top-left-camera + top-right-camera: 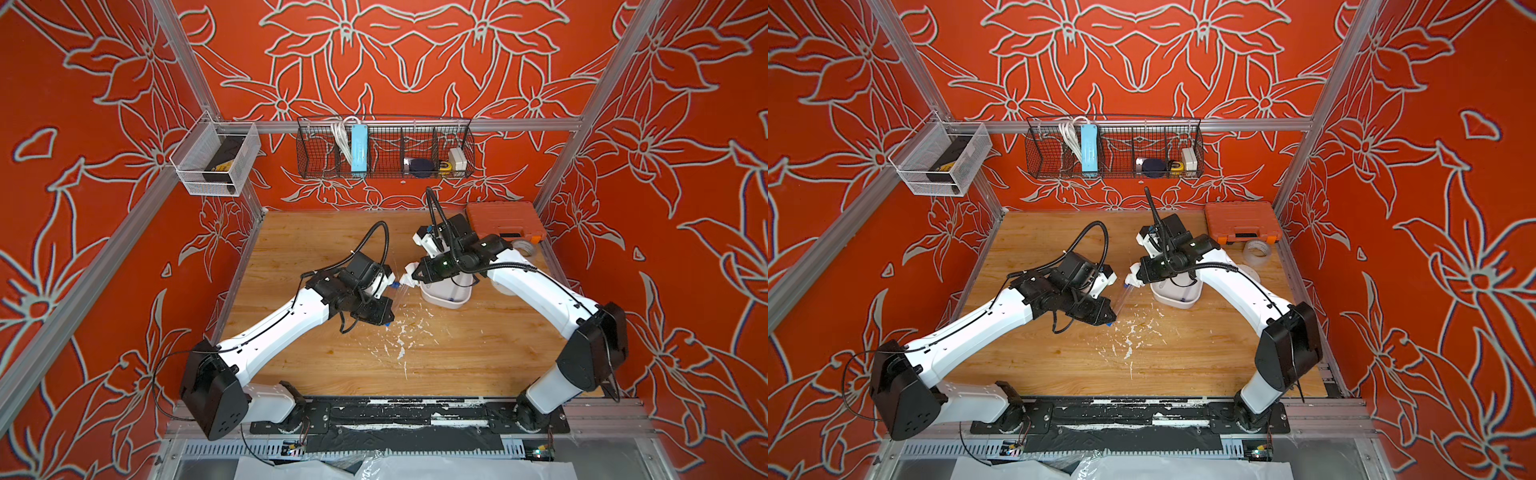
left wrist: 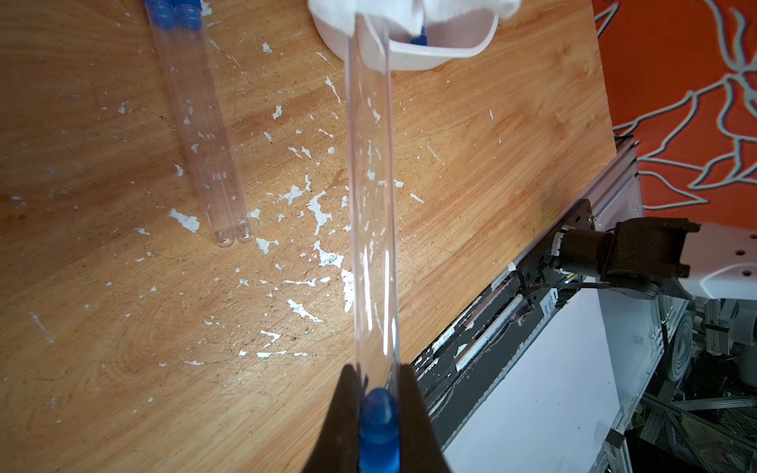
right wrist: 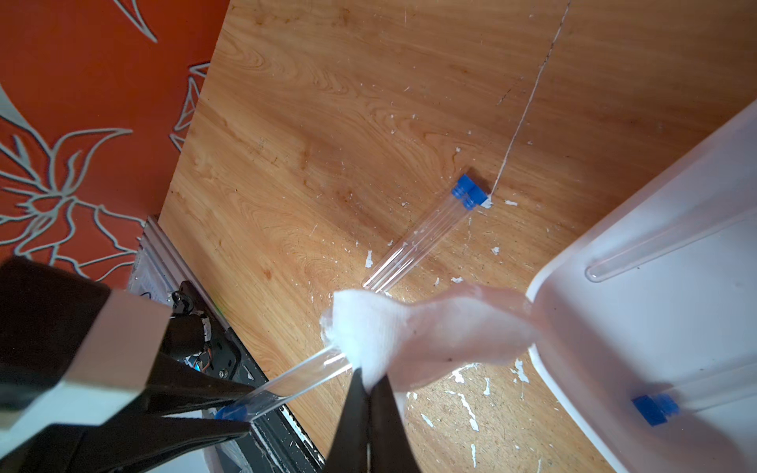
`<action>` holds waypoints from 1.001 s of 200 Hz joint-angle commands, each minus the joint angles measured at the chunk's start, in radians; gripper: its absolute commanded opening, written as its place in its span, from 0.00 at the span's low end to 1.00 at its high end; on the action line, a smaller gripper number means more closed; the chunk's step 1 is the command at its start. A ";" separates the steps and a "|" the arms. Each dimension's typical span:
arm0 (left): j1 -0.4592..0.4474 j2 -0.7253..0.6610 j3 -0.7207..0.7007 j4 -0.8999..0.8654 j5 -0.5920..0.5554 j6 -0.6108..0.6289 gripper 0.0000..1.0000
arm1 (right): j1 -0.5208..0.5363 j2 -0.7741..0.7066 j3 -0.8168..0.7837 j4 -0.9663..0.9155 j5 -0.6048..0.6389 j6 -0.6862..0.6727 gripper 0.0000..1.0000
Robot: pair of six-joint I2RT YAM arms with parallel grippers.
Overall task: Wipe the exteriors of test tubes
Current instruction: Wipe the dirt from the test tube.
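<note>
in both top views the left claw (image 1: 386, 320) (image 1: 1109, 321) is pinched shut on the blue-capped end of the held test tube (image 1: 397, 300). the tube is a slim clear plastic cylinder, held clear of the wooden worktop (image 1: 478, 361) near its middle. the right claw (image 1: 415, 274) faces it from the right, clamped on a crumpled white tissue (image 1: 407, 281) at the tube's far end. just right of them sits a white plastic tray (image 1: 457, 302) with rounded corners (partly under the right arm). the worktop's grainy varnish is chipped into pale flecks (image 1: 401, 347) near the claws. at the far right corner lie a ribbed orange tool case (image 1: 503, 222) and a tape roll (image 1: 524, 248).

in the left wrist view, dark tapered fingers (image 2: 342, 413) squeeze the tube's rounded blue cap (image 2: 379, 422). the glossy barrel runs straight away to the tissue. a pair of test tubes (image 2: 205, 135) lies flat on the wood, touching side by side with caps together, apart from the held one.

in the right wrist view, the right claw's jaws are closed on the soft, woven-looking tissue. it is bunched around the tube's closed end (the tip itself is hidden). inside the smooth, translucent tray lie two more tubes (image 3: 655, 250), one showing a squarish blue cap.
</note>
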 commanded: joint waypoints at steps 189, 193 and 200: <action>0.000 0.018 -0.008 0.131 0.133 -0.132 0.02 | 0.085 -0.066 -0.203 0.154 -0.039 0.097 0.00; 0.000 0.015 -0.015 0.127 0.132 -0.130 0.02 | 0.078 -0.065 -0.200 0.157 -0.042 0.097 0.00; 0.000 0.004 -0.026 0.119 0.130 -0.125 0.02 | 0.065 -0.063 -0.195 0.165 -0.047 0.100 0.00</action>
